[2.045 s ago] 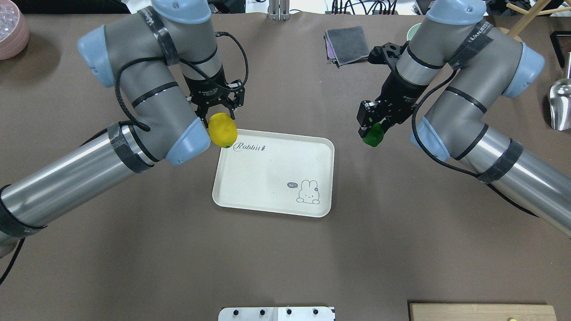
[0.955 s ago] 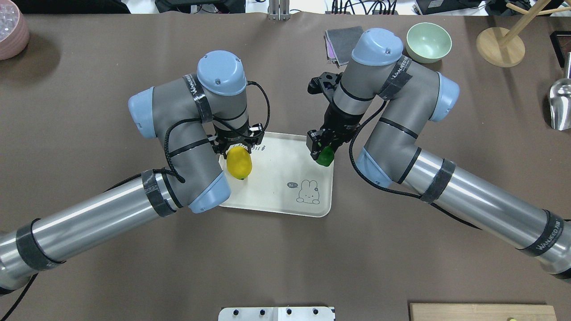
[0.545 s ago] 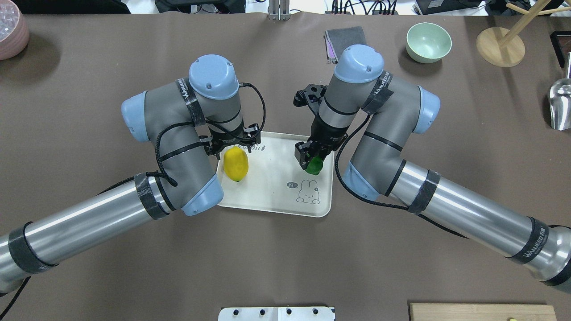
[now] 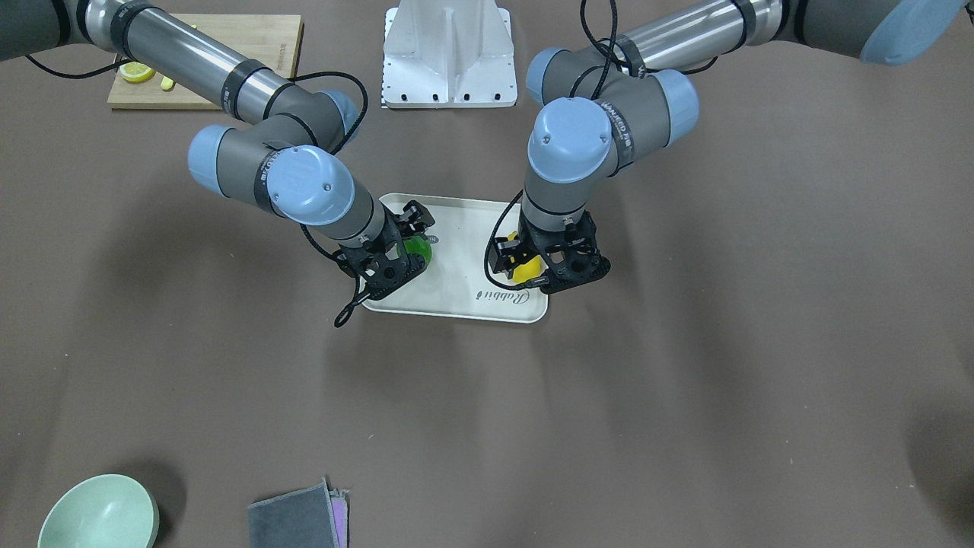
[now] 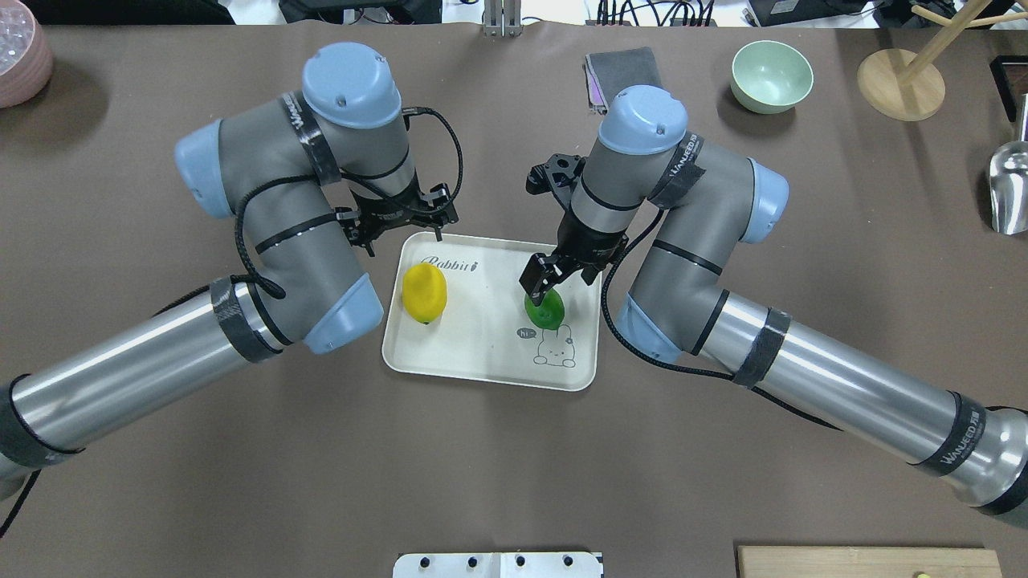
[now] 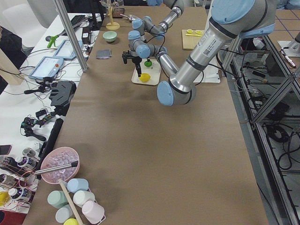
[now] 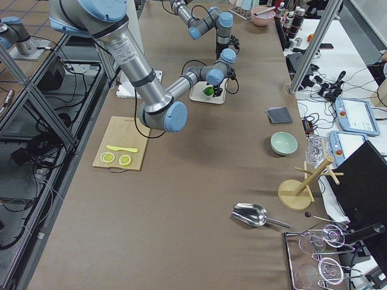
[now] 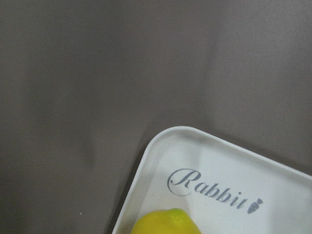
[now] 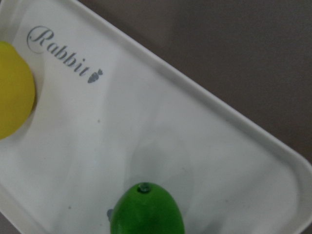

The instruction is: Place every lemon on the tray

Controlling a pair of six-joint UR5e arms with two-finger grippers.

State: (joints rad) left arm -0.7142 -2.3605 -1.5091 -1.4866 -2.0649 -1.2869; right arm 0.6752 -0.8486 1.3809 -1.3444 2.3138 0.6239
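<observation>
The cream-white tray lies at the table's middle. The yellow lemon lies on its left part and the green lemon on its right part, beside the rabbit drawing. My left gripper is open and empty, raised over the tray's far left corner, apart from the yellow lemon. My right gripper is open just above the green lemon. The left wrist view shows the tray corner and the yellow lemon's tip. The right wrist view shows the green lemon on the tray.
A green bowl, a grey cloth, a wooden stand and a metal scoop are at the far right. A pink bowl is far left. A cutting board holds lemon slices.
Both arms carried their lemons over the tray and lowered them. Both grippers opened and the lemons now lie on the tray. The left gripper has drawn back toward the far edge.
</observation>
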